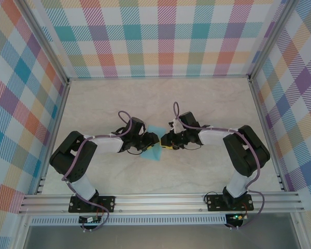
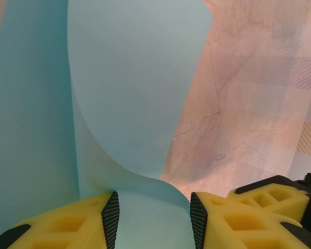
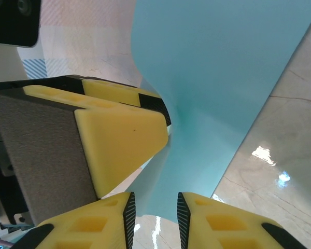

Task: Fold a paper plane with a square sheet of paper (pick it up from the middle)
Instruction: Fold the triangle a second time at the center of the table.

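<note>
**Both grippers at the blue sheet, mid-table**

Our left gripper (image 2: 154,213) has its jaws apart, and the square sheet of paper (image 2: 129,78) runs down into the gap between the black pads (image 2: 111,218). From there the sheet curls up in a smooth bend rather than lying flat. We cannot tell whether either pad presses on it. Our right gripper (image 3: 155,213) also has its jaws parted, more narrowly, with the lower edge of the sheet dipping between them. In its wrist view the left gripper's yellow fingers (image 3: 119,140) sit just beside the paper, at its waist. From above, the two grippers face each other tip to tip, with the light-blue sheet showing between and under them on the marbled table (image 1: 207,104). Plaid walls (image 1: 160,36) stand around it.
</note>
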